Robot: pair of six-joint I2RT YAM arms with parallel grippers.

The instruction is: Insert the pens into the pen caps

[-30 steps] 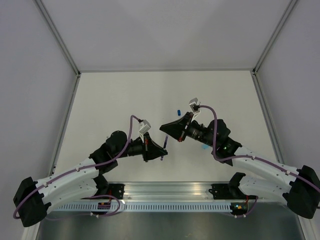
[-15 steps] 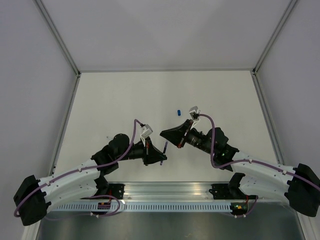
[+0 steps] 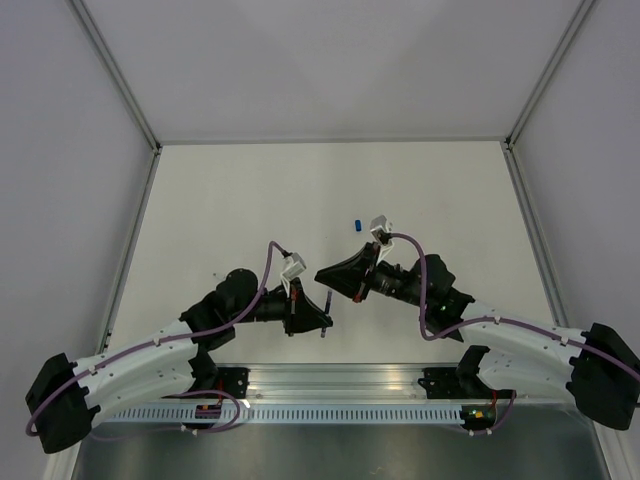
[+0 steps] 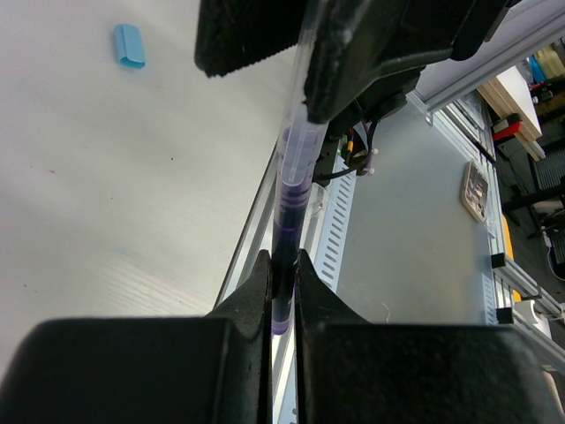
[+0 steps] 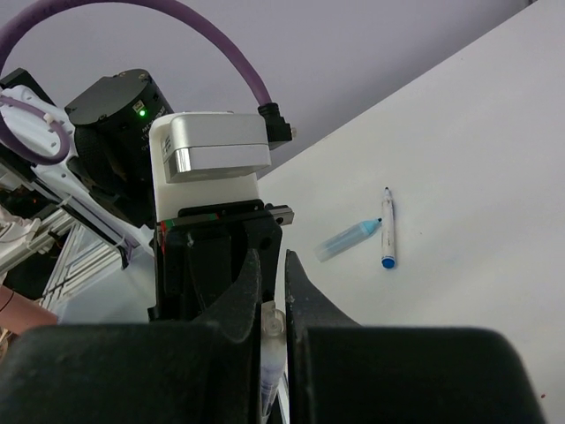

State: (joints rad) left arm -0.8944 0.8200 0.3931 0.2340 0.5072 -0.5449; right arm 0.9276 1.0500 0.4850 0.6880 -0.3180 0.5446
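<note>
Pens [image 5: 387, 228] and caps [image 3: 357, 222] sit inside a big box of plain grey walls [image 3: 60, 150] with shiny metal posts [image 3: 118, 60] in the corners. The floor of the box is a flat white table [image 3: 250, 200]. Along its near edge runs a long metal rail [image 3: 340, 380], and both arms are fixed to it. The left arm [image 3: 150, 350] and the right arm [image 3: 510, 335] are black and white, each with a purple cable [image 3: 268, 262], and they bend in to meet near the middle of the table's front. The left gripper [image 4: 282, 269] is squeezed tight on the bottom end of the dark pen [image 4: 291, 168]. The right gripper [image 5: 272, 265] is squeezed tight on that pen's see-through top end, so the pen is held up in the air between them. The white pen [image 5: 387, 228] lies flat on the table. Just beside it lies a pale blue tube [image 5: 350, 237]; I cannot tell if it is a cap. The light blue cap [image 4: 129, 46] lies alone on the table. The dark blue cap [image 3: 357, 222] rests on the table just past the right gripper.
</note>
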